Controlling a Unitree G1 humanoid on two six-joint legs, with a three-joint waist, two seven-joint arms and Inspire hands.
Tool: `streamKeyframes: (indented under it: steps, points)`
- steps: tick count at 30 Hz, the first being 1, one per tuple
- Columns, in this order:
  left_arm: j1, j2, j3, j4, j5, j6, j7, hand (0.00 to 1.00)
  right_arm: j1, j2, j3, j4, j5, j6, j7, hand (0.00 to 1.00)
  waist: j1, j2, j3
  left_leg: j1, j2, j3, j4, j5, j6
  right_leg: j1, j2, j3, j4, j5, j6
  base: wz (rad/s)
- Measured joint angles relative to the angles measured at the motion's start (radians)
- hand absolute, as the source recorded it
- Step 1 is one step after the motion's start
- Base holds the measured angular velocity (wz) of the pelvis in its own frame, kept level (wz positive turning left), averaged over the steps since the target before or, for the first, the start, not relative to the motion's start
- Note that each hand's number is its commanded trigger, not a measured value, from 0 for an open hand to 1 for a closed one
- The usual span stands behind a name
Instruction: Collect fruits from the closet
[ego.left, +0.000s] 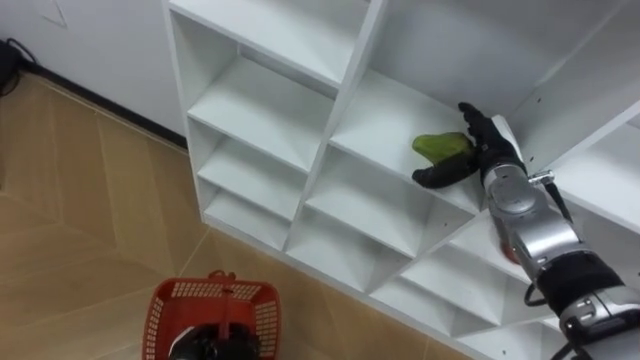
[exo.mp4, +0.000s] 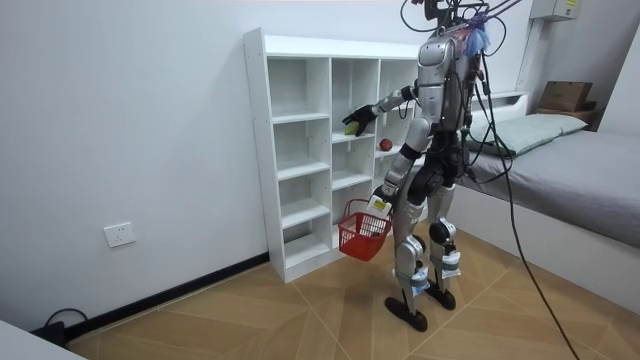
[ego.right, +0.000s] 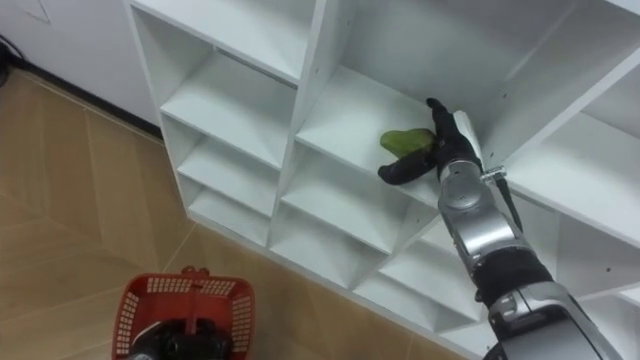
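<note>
My right hand (ego.left: 482, 152) is open beside the green fruit (ego.left: 438, 146) in a middle compartment of the closet (ego.left: 340, 110); my left hand (exo.mp4: 383, 193) grips the red basket (ego.left: 215, 298) lower, leftward, before it.

- Bright, even indoor light over the white closet (ego.left: 262, 110) and wall (exo.mp4: 130, 120); no glare.
- Closet compartments shade to soft grey inside (no hard-edged shadows).
- Faint soft shadow at the robot's feet on the floor (exo.mp4: 330, 320); mild sheen on the boards.
</note>
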Motion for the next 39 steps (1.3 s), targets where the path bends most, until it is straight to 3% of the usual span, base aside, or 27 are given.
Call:
streamKeyframes:
  steps: [10, 11, 12, 14, 15, 24, 30, 39]
  points:
    - [0.000, 0.000, 0.001, 0.007, 0.000, 0.004, 0.000, 1.00, -0.008, 0.000, -0.008, 0.055, 0.005, -0.022, 0.058, 0.00, 0.001, 0.008, -0.0017, 0.016, 0.001, 0.001, -0.012, 0.000, -0.001, 0.014, 0.000, -0.006, -0.001, 0.000, 0.000, 0.02]
    - [0.000, 0.000, 0.001, 0.007, 0.000, 0.004, 0.000, 1.00, -0.008, 0.000, -0.008, 0.058, 0.005, -0.023, 0.059, 0.05, 0.002, 0.009, -0.0022, 0.016, 0.001, 0.001, -0.012, 0.000, -0.001, 0.014, 0.000, -0.006, -0.001, 0.000, 0.000, 0.00]
    - [0.001, 0.000, 0.001, 0.007, 0.000, 0.004, 0.000, 1.00, -0.009, 0.000, -0.011, 0.061, 0.004, -0.027, 0.063, 0.49, 0.003, 0.009, -0.0023, 0.016, 0.001, 0.001, -0.012, 0.000, -0.001, 0.013, 0.000, -0.006, -0.001, 0.000, 0.000, 0.00]
    - [0.001, 0.001, 0.002, 0.007, 0.001, 0.007, 0.000, 1.00, -0.009, 0.000, -0.020, 0.068, 0.004, -0.033, 0.074, 0.92, 0.003, 0.009, -0.0027, 0.016, 0.001, 0.001, -0.010, 0.001, -0.001, 0.014, 0.000, -0.007, -0.001, 0.000, 0.000, 0.00]
    - [0.001, 0.001, 0.004, 0.006, 0.001, 0.008, 0.000, 1.00, -0.009, 0.000, -0.022, 0.069, 0.004, -0.033, 0.075, 1.00, 0.003, 0.009, -0.0028, 0.016, 0.001, 0.001, -0.009, 0.001, -0.001, 0.014, 0.000, -0.007, -0.001, 0.000, 0.000, 0.00]
    - [0.002, 0.000, 0.021, 0.006, 0.002, 0.018, 0.001, 1.00, -0.015, 0.000, -0.065, 0.075, -0.018, -0.040, 0.054, 1.00, 0.004, 0.007, -0.0046, 0.015, 0.001, -0.005, -0.005, 0.001, 0.000, 0.016, 0.000, -0.007, -0.001, 0.001, 0.001, 0.01]
    - [0.002, 0.001, 0.020, 0.009, 0.002, 0.018, 0.003, 1.00, -0.015, 0.003, -0.073, 0.087, 0.012, -0.039, 0.056, 1.00, 0.005, 0.008, -0.0048, 0.016, 0.001, -0.005, -0.003, 0.001, 0.000, 0.017, -0.001, 0.017, -0.003, 0.001, 0.001, 0.00]
    - [0.003, 0.000, 0.021, 0.013, 0.001, 0.018, 0.003, 1.00, -0.015, 0.005, -0.073, 0.091, 0.078, -0.027, 0.083, 1.00, 0.003, 0.011, -0.0042, 0.015, 0.001, -0.005, -0.003, 0.001, 0.000, 0.017, 0.000, 0.017, -0.002, 0.001, 0.001, 0.00]
